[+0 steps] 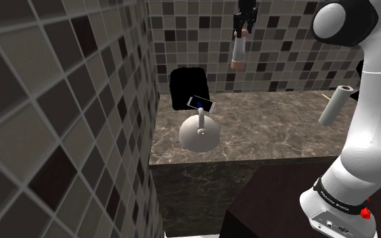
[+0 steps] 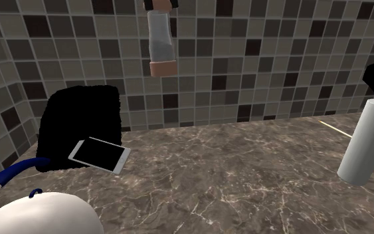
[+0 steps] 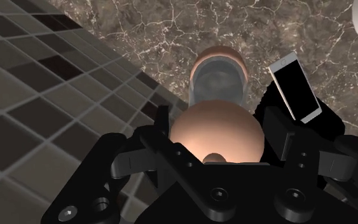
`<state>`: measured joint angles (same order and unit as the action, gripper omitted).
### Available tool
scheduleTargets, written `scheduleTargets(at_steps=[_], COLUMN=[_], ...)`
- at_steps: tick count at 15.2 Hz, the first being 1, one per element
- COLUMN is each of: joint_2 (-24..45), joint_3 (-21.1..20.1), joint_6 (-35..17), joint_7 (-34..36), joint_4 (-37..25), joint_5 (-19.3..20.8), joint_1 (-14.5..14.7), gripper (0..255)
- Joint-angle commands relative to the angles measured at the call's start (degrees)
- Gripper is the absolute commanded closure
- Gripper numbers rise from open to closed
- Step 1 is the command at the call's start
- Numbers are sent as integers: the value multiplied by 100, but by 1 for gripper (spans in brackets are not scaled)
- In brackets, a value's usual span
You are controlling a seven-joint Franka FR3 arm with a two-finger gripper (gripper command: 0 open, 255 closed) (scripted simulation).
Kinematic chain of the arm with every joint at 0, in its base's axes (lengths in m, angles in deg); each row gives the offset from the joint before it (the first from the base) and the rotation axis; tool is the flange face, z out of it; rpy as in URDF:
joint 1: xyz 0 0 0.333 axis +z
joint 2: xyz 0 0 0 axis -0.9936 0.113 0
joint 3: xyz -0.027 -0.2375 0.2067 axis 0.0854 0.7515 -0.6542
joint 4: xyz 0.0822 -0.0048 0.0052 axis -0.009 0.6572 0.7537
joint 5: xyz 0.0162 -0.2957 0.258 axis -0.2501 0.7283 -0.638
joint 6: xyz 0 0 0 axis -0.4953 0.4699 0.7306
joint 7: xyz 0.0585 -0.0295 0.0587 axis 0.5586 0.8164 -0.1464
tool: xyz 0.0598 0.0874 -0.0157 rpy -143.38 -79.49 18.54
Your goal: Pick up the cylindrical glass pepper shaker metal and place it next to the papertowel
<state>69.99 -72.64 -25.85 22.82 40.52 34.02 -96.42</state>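
Pepper shaker (image 1: 238, 51) held in mid-air, high above marbled brown counter (image 1: 277, 132), close in front of tiled wall (image 1: 283, 40). Clear glass barrel, copper-coloured ends, hanging roughly upright below all-black gripper (image 1: 245, 19). Claw clenched on shaker: in wrist view, black fingers (image 3: 278, 130) tight against either side of rounded copper cap, barrel pointing down toward counter. Exact contact points hidden under cap. Gripper cropped by top edge in second exterior view, just a black sliver above shaker. Paper towel roll (image 2: 367, 143) standing on counter, well apart from shaker, clipped by second exterior view's right edge. Thin pale stick (image 2: 336, 129) just beside roll, too small to identify. Lower and well to the left of shaker, pure black block (image 2: 79, 119) against wall, no detail drawn. Phone (image 2: 100, 155) with black screen leaning on block's front, tilted. White rounded object (image 1: 199, 133) with blue handle just in front of phone, mostly cut off at second exterior view's lower left, kind unclear. White arm (image 1: 371, 101) blocking shoulder view's right side, counter behind it hidden.
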Motion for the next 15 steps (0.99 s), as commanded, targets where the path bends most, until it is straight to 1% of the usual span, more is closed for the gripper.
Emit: scheduleTargets(at_steps=[1,6,7,9,12,15], joint_2=[123,630,257,-305,-946,-1462], joint_3=[5,10,36,94,187,296], joint_6=[224,927,685,356,33,-192], joint_7=[-36,-135,-191,-319,-535,-775], joint_4=[-345,-1560,-955,-90,831,1525], joint_5=[-26,-127,-66,27,141,241], joint_1=[-32,-163,-153,-178,-267,-383], gripper=[255,255,255,255,255,255])
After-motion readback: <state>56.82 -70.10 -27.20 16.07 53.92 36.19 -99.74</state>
